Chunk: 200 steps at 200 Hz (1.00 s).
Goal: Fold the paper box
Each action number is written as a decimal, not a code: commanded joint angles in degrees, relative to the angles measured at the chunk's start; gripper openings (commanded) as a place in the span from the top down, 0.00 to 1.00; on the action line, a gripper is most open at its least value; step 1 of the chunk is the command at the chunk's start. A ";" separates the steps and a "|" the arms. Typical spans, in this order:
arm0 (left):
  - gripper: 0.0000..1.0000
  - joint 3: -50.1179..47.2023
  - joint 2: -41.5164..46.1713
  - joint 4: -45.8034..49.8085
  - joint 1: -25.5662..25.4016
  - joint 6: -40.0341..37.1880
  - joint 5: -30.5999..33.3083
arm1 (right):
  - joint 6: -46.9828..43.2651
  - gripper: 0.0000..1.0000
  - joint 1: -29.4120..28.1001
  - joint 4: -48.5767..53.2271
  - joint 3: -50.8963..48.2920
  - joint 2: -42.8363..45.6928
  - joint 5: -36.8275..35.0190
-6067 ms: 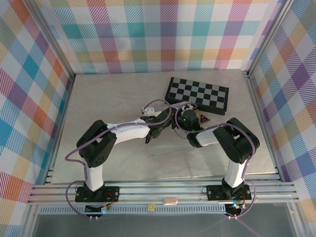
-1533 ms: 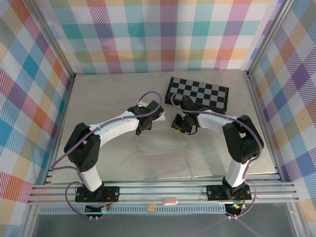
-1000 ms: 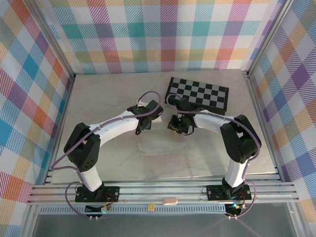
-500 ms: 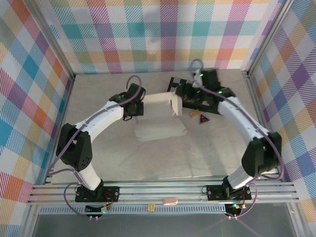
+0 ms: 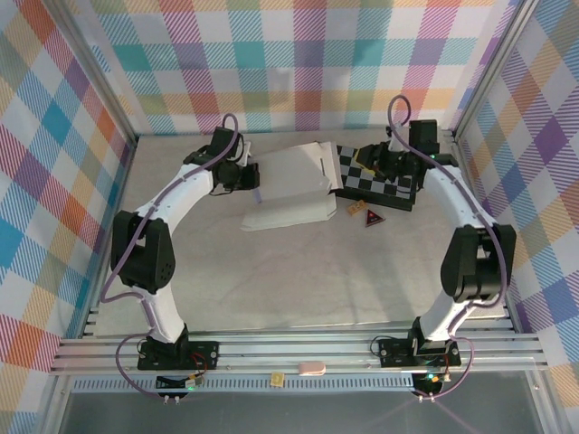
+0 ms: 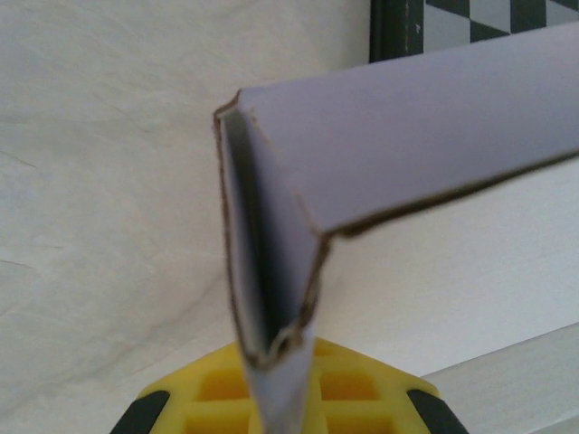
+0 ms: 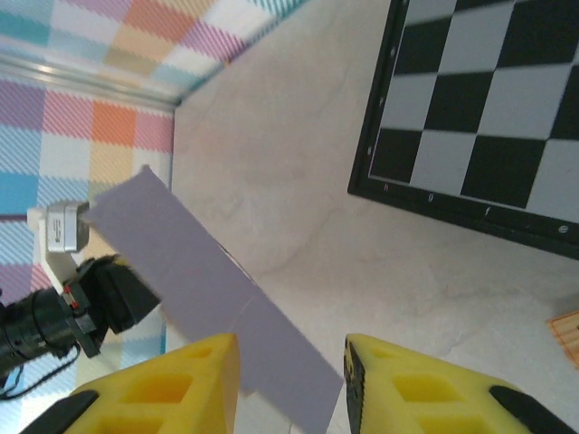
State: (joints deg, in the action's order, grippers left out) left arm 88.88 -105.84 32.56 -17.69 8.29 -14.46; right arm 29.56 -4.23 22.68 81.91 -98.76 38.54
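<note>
The left fingers [image 6: 348, 393] pinch a folded edge of the paper box [image 5: 288, 174] and hold one side up off the worktop [image 5: 271, 271]. The right fingers [image 7: 154, 393] are open, just clear of the box, over the checkerboard [image 5: 380, 187]. Most of the folding looks left to do.

A black-and-grey checkerboard [image 5: 380, 185] lies flat at the far right of the pale marbled worktop [image 5: 271, 271]. Near its front edge sits a small tan tile [image 5: 355, 208], and just beside that a dark triangular piece with a red mark [image 5: 372, 218]. Pastel plaid walls [image 5: 289, 63] enclose three sides.
</note>
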 commanded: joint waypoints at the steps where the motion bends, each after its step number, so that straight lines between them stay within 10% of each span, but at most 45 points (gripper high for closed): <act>1: 1.00 1.78 -0.65 -1.31 0.29 -0.52 -5.62 | -6.15 0.67 0.00 0.58 3.11 -2.14 7.02; 88: 1.00 1.29 -1.20 -0.63 0.29 -0.21 -7.47 | -10.26 0.67 -0.80 -1.32 2.29 -4.09 14.10; 200: 1.00 3.24 -1.74 0.58 0.29 -1.87 -7.79 | -15.49 0.65 -6.00 3.80 5.51 -3.80 6.30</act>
State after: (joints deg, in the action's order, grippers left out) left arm 89.89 -107.63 32.64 -17.69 8.01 -20.21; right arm 17.69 -8.91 24.16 84.93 -102.61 47.42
